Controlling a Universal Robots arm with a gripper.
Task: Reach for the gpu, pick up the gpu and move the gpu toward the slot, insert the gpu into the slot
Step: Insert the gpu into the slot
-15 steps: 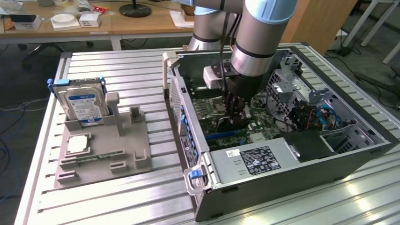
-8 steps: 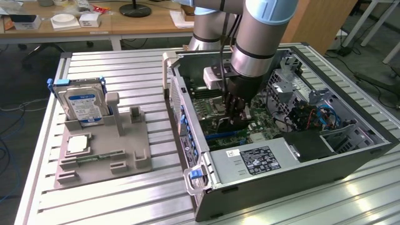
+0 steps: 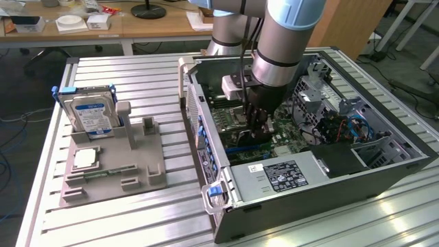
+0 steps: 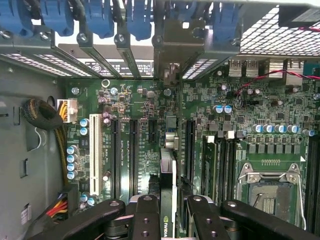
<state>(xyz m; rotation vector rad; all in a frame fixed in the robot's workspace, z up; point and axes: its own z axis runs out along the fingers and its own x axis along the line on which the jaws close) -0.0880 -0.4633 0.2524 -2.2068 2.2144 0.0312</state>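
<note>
A grey robot arm reaches down into an open dark computer case (image 3: pixel 384 170) lying on the ribbed metal tabletop (image 3: pixel 123 216). Its black gripper (image 4: pixel 167 210) has its jaws pinching a thin dark circuit card, the gpu (image 4: pixel 167 165), held on edge just above the green motherboard (image 4: pixel 140 100), over a long blue slot (image 4: pixel 190 145).
</note>
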